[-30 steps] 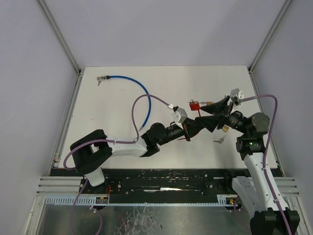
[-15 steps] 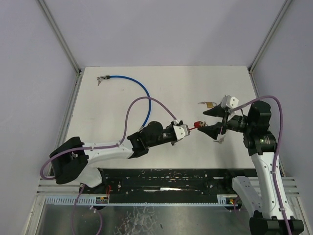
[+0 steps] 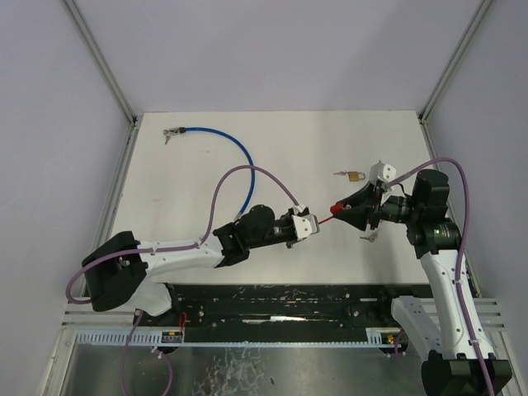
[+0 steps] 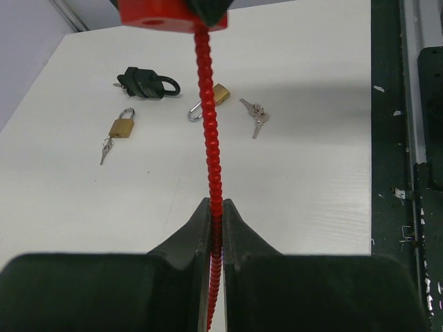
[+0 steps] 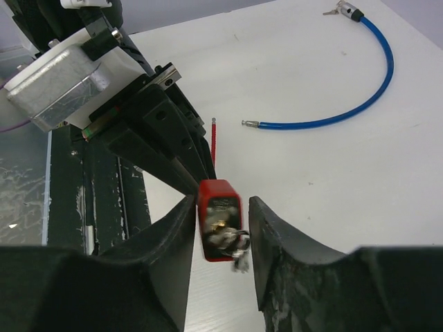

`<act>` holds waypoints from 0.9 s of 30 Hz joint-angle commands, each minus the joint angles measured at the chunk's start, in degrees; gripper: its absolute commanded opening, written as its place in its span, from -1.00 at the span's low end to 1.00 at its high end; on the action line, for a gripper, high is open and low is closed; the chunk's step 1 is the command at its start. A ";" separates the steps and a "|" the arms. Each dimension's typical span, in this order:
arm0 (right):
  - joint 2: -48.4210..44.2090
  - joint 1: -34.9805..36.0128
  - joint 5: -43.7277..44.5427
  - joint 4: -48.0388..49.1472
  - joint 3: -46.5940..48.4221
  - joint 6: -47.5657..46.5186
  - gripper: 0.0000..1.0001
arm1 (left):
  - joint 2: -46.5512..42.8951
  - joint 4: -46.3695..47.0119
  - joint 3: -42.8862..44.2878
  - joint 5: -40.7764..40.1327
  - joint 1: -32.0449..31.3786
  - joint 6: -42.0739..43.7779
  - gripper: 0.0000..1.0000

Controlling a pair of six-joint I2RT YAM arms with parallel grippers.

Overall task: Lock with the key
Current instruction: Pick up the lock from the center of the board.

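Observation:
My left gripper (image 3: 318, 219) is shut on the red ribbed cable (image 4: 208, 124) of a red lock; the jaws pinch it in the left wrist view (image 4: 215, 205). The red lock body (image 5: 220, 216) hangs in the air at the cable's far end, also seen in the top view (image 3: 334, 209). A key with a ring (image 5: 234, 247) sits in its face. My right gripper (image 5: 223, 202) is open with the lock body between its fingers. The left finger touches it and a gap shows at the right finger. It appears in the top view (image 3: 346, 211).
A black padlock (image 4: 147, 83), a brass padlock with keys (image 4: 122, 127), another brass padlock (image 4: 211, 99) and a loose key bunch (image 4: 255, 117) lie on the white table. A blue cable lock (image 3: 223, 144) lies at the far left. A dark rail (image 3: 280, 301) runs along the near edge.
My left arm has drawn back to the left with the red lock. My right gripper has partly closed and now has its fingers around the lock body.

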 commanded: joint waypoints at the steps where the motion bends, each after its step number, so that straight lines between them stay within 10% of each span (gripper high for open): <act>1: 0.04 0.01 -0.56 1.03 0.55 -0.83 -0.32 | -1.70 1.95 0.43 1.64 0.55 0.04 -0.99; 7: 1.11 0.63 -1.41 -2.82 2.34 -4.03 -1.00 | -2.28 2.76 -0.16 2.03 0.92 -1.78 -0.95; 14: 1.38 0.72 -5.02 -2.50 1.70 -3.68 -1.00 | -3.81 19.79 -5.38 15.28 2.16 -13.19 0.52; 27: 0.62 1.63 -8.71 -5.60 1.12 -8.92 -1.00 | 6.35 14.53 6.05 21.47 2.75 -20.42 0.02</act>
